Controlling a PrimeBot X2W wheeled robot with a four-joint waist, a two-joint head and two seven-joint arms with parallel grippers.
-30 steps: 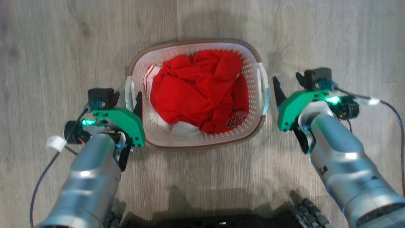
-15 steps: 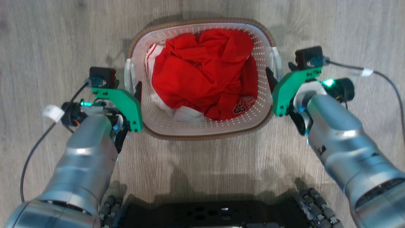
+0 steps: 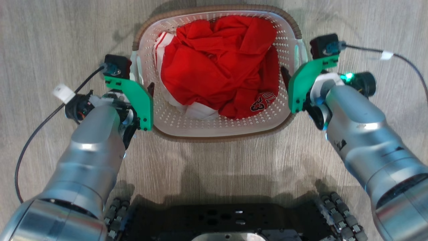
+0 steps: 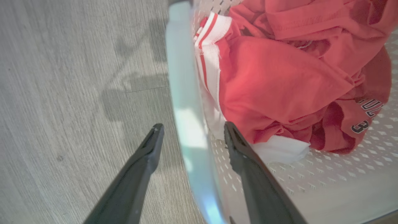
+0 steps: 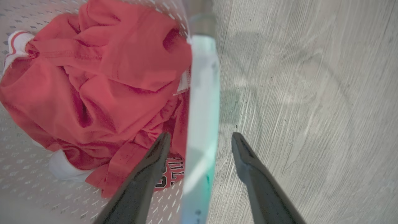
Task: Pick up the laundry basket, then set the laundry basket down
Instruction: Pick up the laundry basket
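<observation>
The laundry basket [image 3: 214, 136], white with perforated walls and a brown rim, stands on the floor and holds red clothes [image 3: 217, 63]. My left gripper [image 3: 143, 85] is open and straddles the basket's left handle [image 4: 183, 93]: one finger is outside the wall and one inside, with gaps on both sides. My right gripper [image 3: 291, 73] is open and straddles the right handle [image 5: 202, 77] the same way. In the left wrist view, the left gripper [image 4: 193, 126] has the rim between its fingers. The right gripper [image 5: 201, 135] does too in the right wrist view.
Grey wood-look floor [image 3: 50, 40] lies all around the basket. My black wheeled base [image 3: 234, 221] sits at the bottom of the head view, close behind the basket. Thin cables [image 3: 408, 67] trail from both wrists.
The head view has shifted, so the basket sits higher in it. The right gripper moved in from beside the basket to straddle its right handle. Both grippers stayed open.
</observation>
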